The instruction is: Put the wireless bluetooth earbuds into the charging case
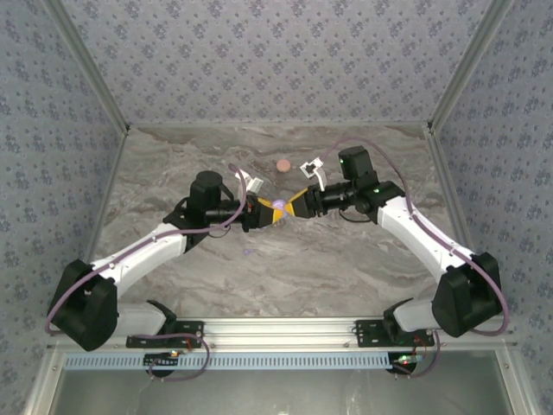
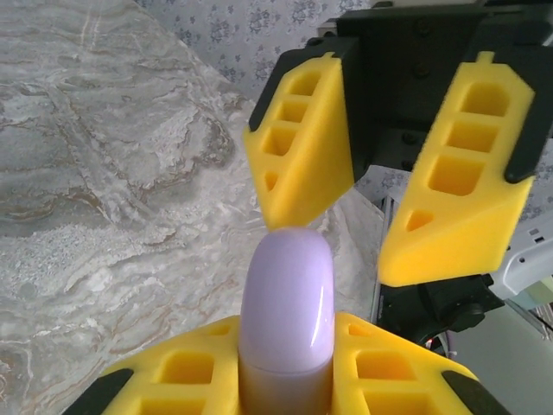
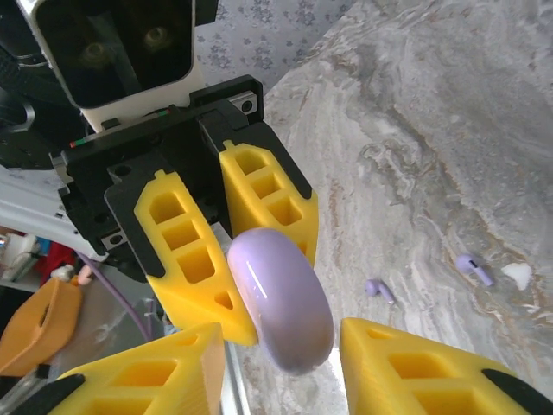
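In the top external view the two arms meet nose to nose above the middle of the table (image 1: 173, 173), and the lavender charging case (image 1: 278, 206) hangs in the air between the left end effector (image 1: 270, 210) and the right end effector (image 1: 288, 204). One tiny lavender earbud (image 1: 247, 252) lies on the table nearer the bases, well apart from both, and a salmon-pink disc (image 1: 282, 164) sits farther back. The likely trouble is that the case is carried off the table by a single grip. In the left wrist view the left end effector (image 2: 289, 346) is clamped on the lower part of the glossy, rounded case (image 2: 287, 285). The right end effector (image 2: 346, 238) faces it with its jaws apart, one fingertip just above the top of the case. A smooth, curved shell pinched near one end could pivot or squirt out, most of all if the right fingers close off-centre and push it sideways. In the right wrist view the right end effector (image 3: 285, 346) stands apart around the case (image 3: 281, 294) without clamping it. Two lavender earbuds (image 3: 374, 288) (image 3: 473, 268) rest on the table below and to the side, beside a small white piece (image 3: 518, 275) that cannot be identified. The case looks shut, so the earbuds cannot go in until it is opened, and such small pieces may roll when picked.
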{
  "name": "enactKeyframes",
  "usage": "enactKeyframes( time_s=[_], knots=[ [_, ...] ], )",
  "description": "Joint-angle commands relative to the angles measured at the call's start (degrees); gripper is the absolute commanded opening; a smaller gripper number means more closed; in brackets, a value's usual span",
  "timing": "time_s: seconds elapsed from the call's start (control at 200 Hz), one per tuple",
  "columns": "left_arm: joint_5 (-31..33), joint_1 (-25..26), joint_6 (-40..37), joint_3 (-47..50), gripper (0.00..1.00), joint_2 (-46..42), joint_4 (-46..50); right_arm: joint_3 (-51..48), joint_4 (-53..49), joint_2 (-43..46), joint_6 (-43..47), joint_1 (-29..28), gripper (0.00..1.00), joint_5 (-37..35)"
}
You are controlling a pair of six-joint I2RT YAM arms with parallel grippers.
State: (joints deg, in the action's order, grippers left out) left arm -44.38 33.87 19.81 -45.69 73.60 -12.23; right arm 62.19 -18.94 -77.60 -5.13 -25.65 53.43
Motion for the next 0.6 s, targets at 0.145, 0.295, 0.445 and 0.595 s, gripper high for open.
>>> enactKeyframes(
  time_s=[0.145, 0.295, 0.445, 0.595],
  knots=[
    [0.6, 1.3, -17.9, 1.5, 0.16, -3.2, -4.4, 3.1, -9.0, 3.9, 4.7, -0.5, 0.52, -8.2],
    [1.7, 1.9, -26.0, 3.3, 0.13, -5.1, -5.6, 3.5, -11.3, 4.5, 6.1, -1.5, 0.56, -8.8],
    [2.2, 2.1, -29.5, 3.9, 0.13, -5.9, -6.0, 4.2, -12.9, 4.2, 7.9, -4.0, 0.58, -10.2],
    [2.1, 2.4, -30.3, 3.6, 0.13, -5.8, -5.2, 4.4, -13.0, 4.0, 8.4, -5.6, 0.59, -11.0]
  ],
)
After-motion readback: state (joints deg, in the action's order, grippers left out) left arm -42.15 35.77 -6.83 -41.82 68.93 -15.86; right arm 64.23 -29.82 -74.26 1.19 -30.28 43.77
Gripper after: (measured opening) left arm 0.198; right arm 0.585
